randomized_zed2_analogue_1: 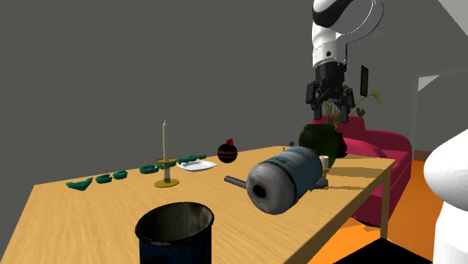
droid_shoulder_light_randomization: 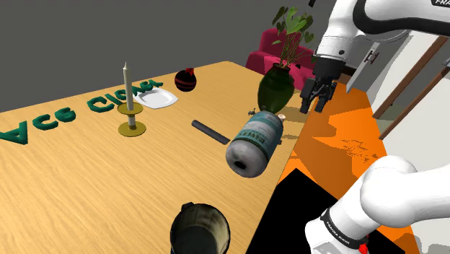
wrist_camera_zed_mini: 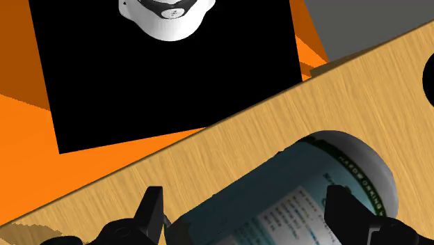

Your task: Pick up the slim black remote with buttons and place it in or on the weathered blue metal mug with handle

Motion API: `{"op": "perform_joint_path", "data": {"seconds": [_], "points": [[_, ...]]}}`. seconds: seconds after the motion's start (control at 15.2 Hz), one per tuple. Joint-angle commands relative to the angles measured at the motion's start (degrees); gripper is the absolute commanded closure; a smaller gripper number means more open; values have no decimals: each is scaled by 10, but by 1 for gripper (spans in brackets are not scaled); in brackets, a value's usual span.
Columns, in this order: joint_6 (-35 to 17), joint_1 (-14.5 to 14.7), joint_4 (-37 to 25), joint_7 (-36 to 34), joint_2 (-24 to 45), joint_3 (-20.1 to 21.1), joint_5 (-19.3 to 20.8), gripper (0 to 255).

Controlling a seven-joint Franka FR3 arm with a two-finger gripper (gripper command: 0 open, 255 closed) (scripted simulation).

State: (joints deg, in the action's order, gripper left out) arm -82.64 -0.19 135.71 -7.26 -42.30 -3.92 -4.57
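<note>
Shoulder view: the hand (droid_shoulder_light_randomization: 316,97) hangs high over the desk's (droid_shoulder_light_randomization: 86,180) far right edge, holding nothing. The remote (droid_shoulder_light_randomization: 210,132) lies flat mid-desk, just to this view's left of a canister (droid_shoulder_light_randomization: 254,142) on its side. The mug (droid_shoulder_light_randomization: 200,227) stands at the near edge.

Second exterior view: the remote's end pokes out beside the canister.

Wrist view: fingers (wrist_camera_zed_mini: 149,209) spread wide, with the canister large in view between them. Reaching down could nudge the canister and roll it onto the remote.

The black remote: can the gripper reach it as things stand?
Probably yes. The remote lies uncovered on the table, but the canister lies close beside it, between it and the open gripper, which hangs above the table's edge. It should come from above.
</note>
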Motion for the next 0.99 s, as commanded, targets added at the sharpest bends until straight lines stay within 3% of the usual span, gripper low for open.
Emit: {"op": "perform_joint_path", "data": {"seconds": [0.0, 0.46, 0.92], "points": [[0, 0, 0, 0, 0, 0, 0, 0], [-144, 25, 16, 34, 104, 12, -6, 0], [-273, 48, -8, 67, 231, 26, -14, 0]]}}
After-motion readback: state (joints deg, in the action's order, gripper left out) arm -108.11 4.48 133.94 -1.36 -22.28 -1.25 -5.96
